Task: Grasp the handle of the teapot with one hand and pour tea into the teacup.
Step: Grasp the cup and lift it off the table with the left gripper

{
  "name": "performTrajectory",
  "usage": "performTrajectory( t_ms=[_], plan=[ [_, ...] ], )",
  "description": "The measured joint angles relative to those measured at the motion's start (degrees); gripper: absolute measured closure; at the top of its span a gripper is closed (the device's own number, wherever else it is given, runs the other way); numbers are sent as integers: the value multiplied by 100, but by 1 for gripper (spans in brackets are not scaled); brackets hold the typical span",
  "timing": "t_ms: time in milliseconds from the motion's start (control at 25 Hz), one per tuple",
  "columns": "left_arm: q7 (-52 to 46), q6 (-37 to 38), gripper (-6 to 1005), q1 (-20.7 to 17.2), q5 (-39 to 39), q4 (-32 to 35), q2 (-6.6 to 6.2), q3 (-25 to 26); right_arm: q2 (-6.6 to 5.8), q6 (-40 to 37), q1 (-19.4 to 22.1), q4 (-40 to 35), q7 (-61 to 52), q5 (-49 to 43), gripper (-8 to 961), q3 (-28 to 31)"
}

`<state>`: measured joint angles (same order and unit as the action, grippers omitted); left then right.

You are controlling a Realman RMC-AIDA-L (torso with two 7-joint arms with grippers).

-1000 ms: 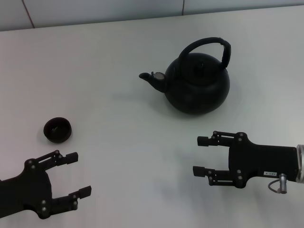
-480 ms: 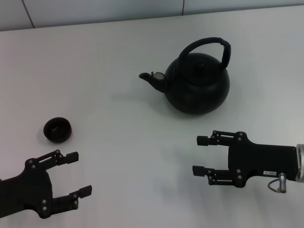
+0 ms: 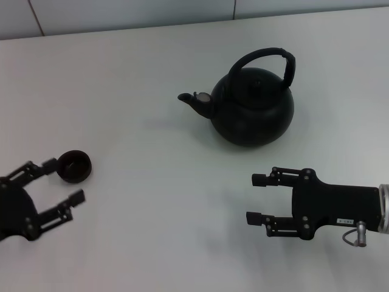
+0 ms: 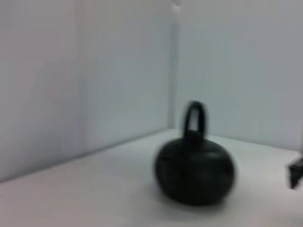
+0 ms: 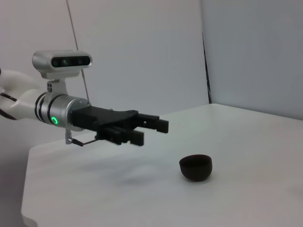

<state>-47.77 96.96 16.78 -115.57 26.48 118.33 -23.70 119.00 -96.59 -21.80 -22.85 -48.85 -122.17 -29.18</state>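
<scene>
The black teapot [image 3: 252, 109] stands upright at the table's middle back, spout pointing left, with its arched handle [image 3: 267, 56] over the top. It also shows blurred in the left wrist view [image 4: 194, 172]. The small dark teacup [image 3: 74, 166] sits at the left, and shows in the right wrist view [image 5: 195, 167]. My left gripper [image 3: 62, 180] is open just in front of the cup, one fingertip close beside it. It also shows in the right wrist view [image 5: 151, 131]. My right gripper [image 3: 255, 199] is open and empty, in front of the teapot and apart from it. No tea shows.
The white table [image 3: 152, 213] runs to a pale wall at the back [image 3: 121, 12]. The table's far edge shows in the right wrist view [image 5: 28, 156].
My left gripper has moved forward and to the left and turned toward the teacup, now close beside it. The right arm, teapot and cup have not moved.
</scene>
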Motion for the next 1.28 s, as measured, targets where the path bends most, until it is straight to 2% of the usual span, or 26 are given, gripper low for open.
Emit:
performTrajectory(
  t_ms=[40, 280, 440, 880, 1280],
  plan=[
    [23, -74, 225, -7, 0, -40, -5, 194, 0, 0, 0, 0, -1, 0, 228, 0],
    [84, -374, 230, -52, 1, -41, 8, 604, 0, 0, 1, 1, -15, 9, 230, 0],
    [177, -489, 233, -77, 0, -50, 10, 728, 0, 0, 0, 0, -24, 15, 231, 0],
    [210, -733, 241, -55, -33, -47, 6, 700, 0, -1, 0, 0, -36, 32, 233, 0],
    [253, -1323, 248, -115, -60, -46, 11, 269, 6, -1, 1, 0, -37, 36, 235, 16]
  ],
)
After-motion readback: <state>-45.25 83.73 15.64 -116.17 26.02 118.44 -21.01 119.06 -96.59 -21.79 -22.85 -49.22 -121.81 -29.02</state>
